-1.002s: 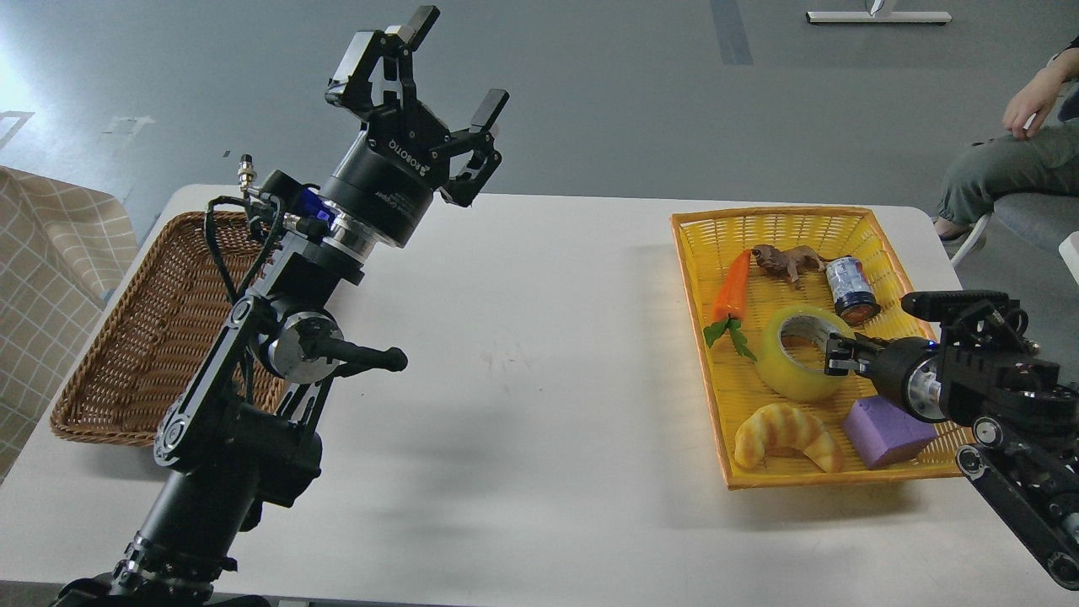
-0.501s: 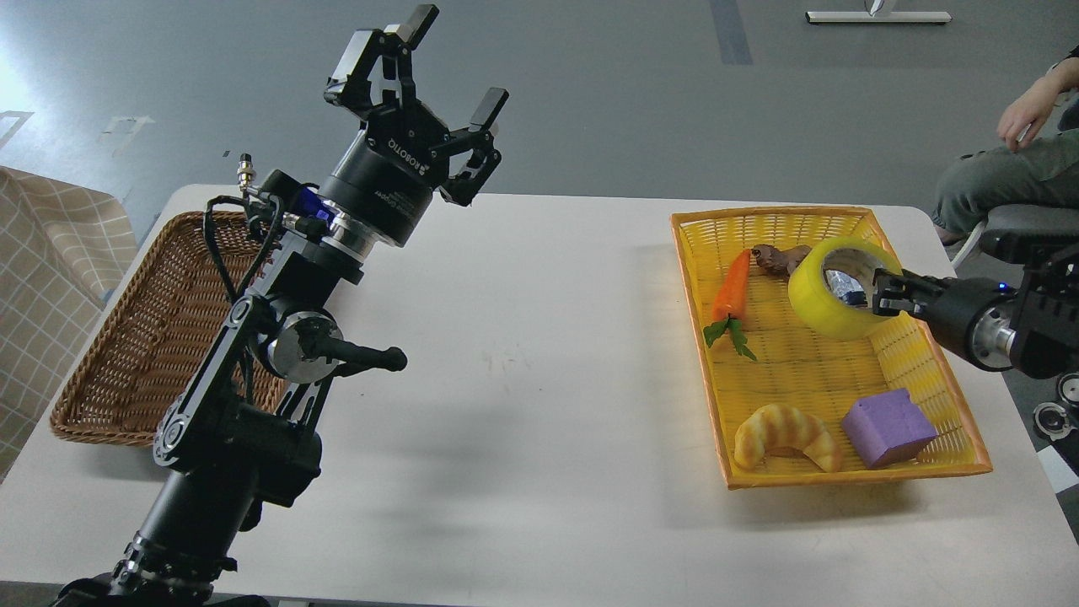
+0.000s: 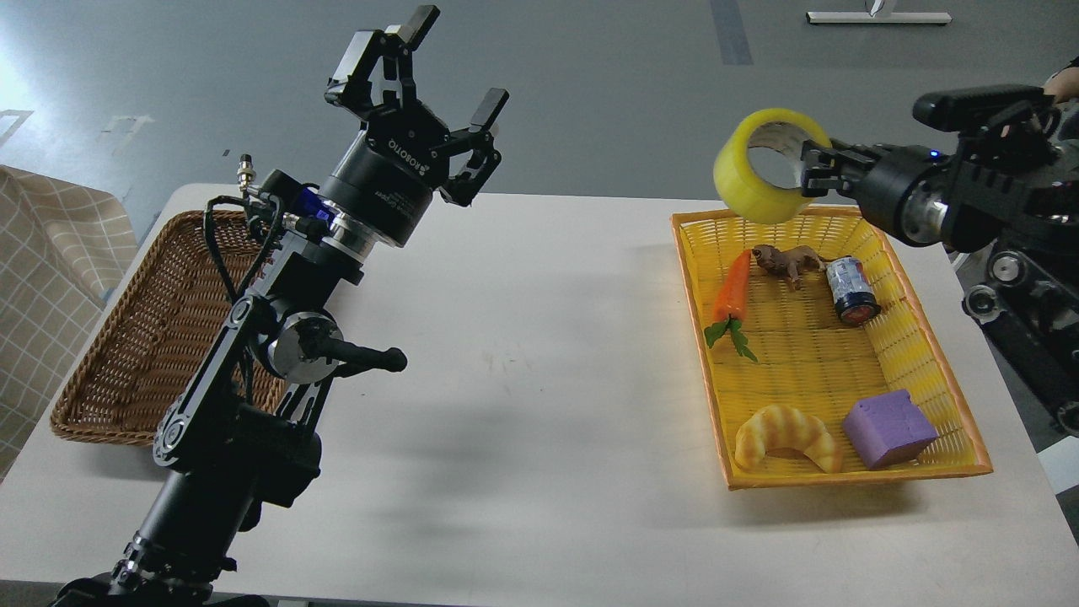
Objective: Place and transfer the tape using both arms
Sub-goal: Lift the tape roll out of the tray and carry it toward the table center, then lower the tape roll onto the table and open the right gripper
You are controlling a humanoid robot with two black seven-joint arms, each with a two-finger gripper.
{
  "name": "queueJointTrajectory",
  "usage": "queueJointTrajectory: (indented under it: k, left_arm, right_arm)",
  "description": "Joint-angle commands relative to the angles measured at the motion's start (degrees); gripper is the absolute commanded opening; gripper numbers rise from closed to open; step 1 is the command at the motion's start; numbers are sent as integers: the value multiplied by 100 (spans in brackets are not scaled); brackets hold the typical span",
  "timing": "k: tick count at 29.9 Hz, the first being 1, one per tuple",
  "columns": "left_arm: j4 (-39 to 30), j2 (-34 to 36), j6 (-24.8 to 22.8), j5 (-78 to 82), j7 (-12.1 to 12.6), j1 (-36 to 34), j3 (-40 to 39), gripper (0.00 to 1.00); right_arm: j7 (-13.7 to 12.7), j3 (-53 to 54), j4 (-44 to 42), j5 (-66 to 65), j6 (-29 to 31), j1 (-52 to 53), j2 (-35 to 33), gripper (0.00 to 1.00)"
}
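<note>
Head view shows the right gripper (image 3: 811, 169) pinching the tape (image 3: 756, 166) by its wall, one finger inside the core, holding the roll in the air above the far edge of the yellow basket (image 3: 948, 396) near the table's (image 3: 539, 354) far right corner. Left in that basket are a carrot (image 3: 732, 291), a brown animal figure (image 3: 788, 260), a small can (image 3: 850, 291), a croissant toy (image 3: 786, 434) and a purple block (image 3: 889, 428). Over the far left side of the table, the left gripper (image 3: 455, 76) is raised with its fingers spread wide, empty, beside the brown wicker basket (image 3: 126, 354) at the left edge
</note>
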Motion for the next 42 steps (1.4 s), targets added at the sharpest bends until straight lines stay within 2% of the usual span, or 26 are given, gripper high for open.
queueJointTrajectory:
  k: [1,8,17,30,42]
  left_arm:
    - [0,33,1,0,0,9,-5,98]
    - [0,59,1,0,0,18,-14,98]
    - [0,121,1,-26,0,0,-14,98]
    - [0,173,-8,-35,-8,18,-119,98]
    - [-9,191,-8,-43,-8,26,-163,98]
  right_arm:
    - [5,-243,-350,5,1,320,565,9]
    - [14,-876,-886,5,1,601,1672,9]
    - [31,-1658,-1001,-12,1,514,2472,9]
    - [40,-1975,-1976,-21,1,452,2482,9]
    - [40,-1993,-1977,-12,1,382,2482,9]
